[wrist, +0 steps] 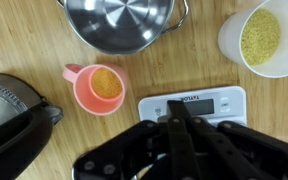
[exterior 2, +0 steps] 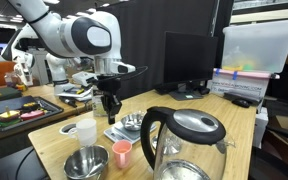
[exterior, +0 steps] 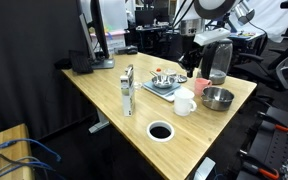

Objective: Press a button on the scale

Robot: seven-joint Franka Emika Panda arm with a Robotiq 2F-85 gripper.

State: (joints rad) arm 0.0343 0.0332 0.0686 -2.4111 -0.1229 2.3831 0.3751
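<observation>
Scale (wrist: 212, 101) directly below claw (wrist: 174, 120)

- An exterior view stands well back and high, looking down across the table (exterior: 104, 95) toward the arm (exterior: 224, 12).
- An exterior view sits low and close behind the kettle (exterior 2: 184, 140), facing the arm.
- The wrist view looks straight down, close over the scale (wrist: 194, 103).
- All three share the bowl (wrist: 119, 22).

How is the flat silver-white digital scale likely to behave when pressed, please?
Being low and wide, the flat silver-white digital scale probably won't tip. It looks rigid yet light, so a slanted push might slide it across the smooth wooden table.
</observation>
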